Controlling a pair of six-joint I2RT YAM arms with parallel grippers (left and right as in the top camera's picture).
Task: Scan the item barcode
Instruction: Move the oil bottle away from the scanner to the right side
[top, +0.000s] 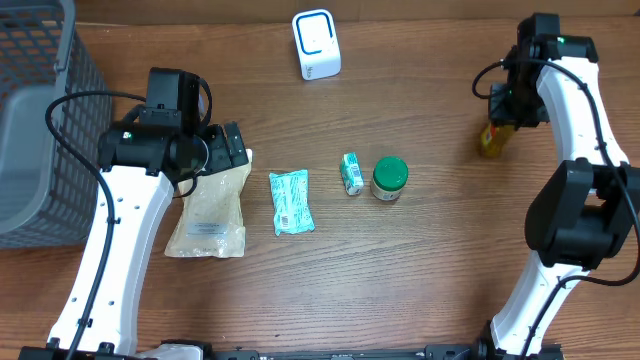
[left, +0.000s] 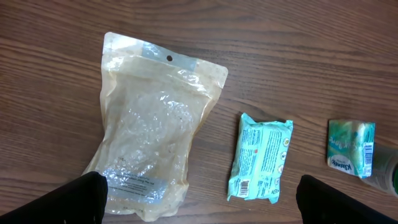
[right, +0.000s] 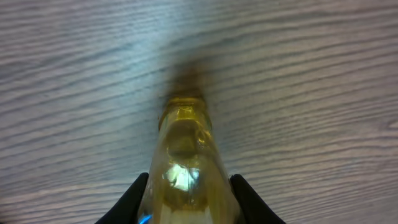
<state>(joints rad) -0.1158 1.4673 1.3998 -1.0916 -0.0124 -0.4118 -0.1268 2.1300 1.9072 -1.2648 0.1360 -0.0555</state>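
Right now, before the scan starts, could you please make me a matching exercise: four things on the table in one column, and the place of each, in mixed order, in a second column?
Things:
1. yellow bottle
2. clear pouch
3. green-lidded jar
4. white scanner

Places:
A. alone, near the top edge of the overhead view
B. under the open left pincer
C. held in the right pincer
D. right beside the small teal box

Pairs: 1-C, 2-B, 3-D, 4-A
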